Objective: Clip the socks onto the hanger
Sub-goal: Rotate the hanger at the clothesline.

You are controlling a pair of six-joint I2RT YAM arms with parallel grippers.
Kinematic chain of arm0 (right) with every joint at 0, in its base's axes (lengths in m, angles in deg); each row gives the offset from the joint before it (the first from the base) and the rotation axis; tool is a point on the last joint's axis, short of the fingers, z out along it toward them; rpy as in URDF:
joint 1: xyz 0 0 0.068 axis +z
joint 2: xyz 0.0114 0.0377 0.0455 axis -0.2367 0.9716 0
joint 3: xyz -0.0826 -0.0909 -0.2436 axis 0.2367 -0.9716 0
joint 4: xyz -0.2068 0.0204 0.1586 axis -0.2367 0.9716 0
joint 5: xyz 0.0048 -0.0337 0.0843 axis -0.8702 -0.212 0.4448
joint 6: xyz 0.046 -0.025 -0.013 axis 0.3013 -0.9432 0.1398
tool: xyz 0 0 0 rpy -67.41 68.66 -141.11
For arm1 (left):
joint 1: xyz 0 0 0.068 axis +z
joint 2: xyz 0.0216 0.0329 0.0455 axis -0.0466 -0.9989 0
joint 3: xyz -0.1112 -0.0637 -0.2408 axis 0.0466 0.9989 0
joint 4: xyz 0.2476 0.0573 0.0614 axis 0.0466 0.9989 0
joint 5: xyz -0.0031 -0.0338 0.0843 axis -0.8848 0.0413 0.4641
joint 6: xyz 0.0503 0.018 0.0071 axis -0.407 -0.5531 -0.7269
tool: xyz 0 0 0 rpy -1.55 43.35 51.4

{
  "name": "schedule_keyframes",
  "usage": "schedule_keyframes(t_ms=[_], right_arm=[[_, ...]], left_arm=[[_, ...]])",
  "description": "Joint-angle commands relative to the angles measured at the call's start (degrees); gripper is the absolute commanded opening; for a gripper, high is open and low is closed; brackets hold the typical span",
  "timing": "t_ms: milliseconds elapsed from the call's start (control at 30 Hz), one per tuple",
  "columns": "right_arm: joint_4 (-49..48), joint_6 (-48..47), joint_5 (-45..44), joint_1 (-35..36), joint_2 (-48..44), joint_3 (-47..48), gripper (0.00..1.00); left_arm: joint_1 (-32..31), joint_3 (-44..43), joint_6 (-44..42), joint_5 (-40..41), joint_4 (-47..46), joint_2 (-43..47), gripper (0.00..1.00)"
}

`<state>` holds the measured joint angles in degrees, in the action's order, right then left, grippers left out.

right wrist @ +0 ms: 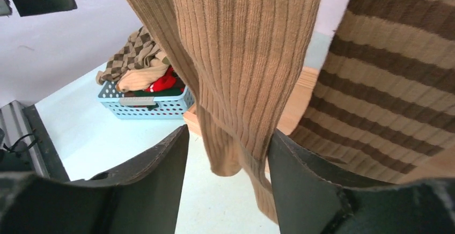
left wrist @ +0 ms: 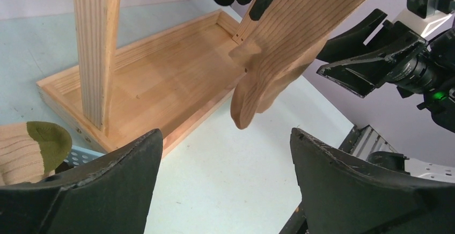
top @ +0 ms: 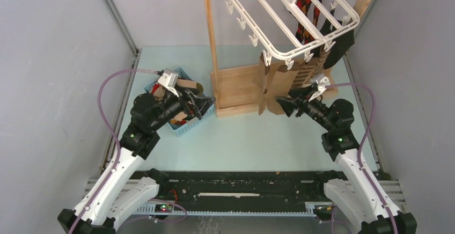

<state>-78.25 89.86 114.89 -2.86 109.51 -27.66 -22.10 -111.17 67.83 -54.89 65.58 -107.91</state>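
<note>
The white hanger (top: 290, 27) hangs from the wooden rail with several socks clipped on. A plain tan sock (right wrist: 241, 57) dangles between the fingers of my right gripper (right wrist: 229, 132). It brushes the right finger while a gap stays on the left side, so the jaws are open. A brown-striped sock (right wrist: 386, 83) hangs just to the right of it. My left gripper (left wrist: 225, 134) is open and empty over the table, facing the tan sock (left wrist: 279, 57) and the right gripper (left wrist: 365, 67). More socks (right wrist: 134, 57) lie piled in the basket.
The blue mesh basket (top: 185, 128) sits under my left arm. The wooden stand's tray base (left wrist: 161, 78) and upright post (left wrist: 96, 46) stand between the arms. Black and red argyle socks (top: 308, 22) hang at the hanger's far side.
</note>
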Motion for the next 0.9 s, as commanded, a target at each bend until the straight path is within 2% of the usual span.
schedule_keyframes(t_ms=[0, 100, 267, 333, 433, 767, 867], right_arm=[[-6.36, 3.51, -2.3, 1.21, 1.92, 2.8, 0.59], [-5.88, 3.9, -2.27, 1.23, 1.69, 3.6, 0.45], [-4.63, 5.13, -3.92, 0.52, 0.52, 3.94, 0.11], [-3.9, 5.7, -4.09, -0.08, 0.31, 4.31, 0.04], [-3.06, 6.57, -4.14, -1.63, -0.48, 4.72, 0.0], [5.68, 4.85, -2.42, -10.39, -5.13, 5.88, 0.0], [8.47, 3.74, -2.19, -15.06, -5.8, 6.02, 0.0]], left_arm=[[0.39, -0.6, -0.4, -1.79, -2.61, -1.6, 0.92], [0.43, -0.99, -0.62, -2.03, -2.6, -1.72, 0.91], [0.43, -0.65, -0.93, -1.85, -2.6, -1.58, 0.91], [0.43, -0.78, -0.97, -1.98, -2.59, -1.66, 0.91], [0.43, -0.95, -1.35, -2.47, -2.62, -1.77, 0.9], [0.43, -0.65, -3.33, -2.88, -2.58, -0.97, 0.9], [0.43, -0.71, -3.88, -3.23, -2.61, -1.05, 0.9]])
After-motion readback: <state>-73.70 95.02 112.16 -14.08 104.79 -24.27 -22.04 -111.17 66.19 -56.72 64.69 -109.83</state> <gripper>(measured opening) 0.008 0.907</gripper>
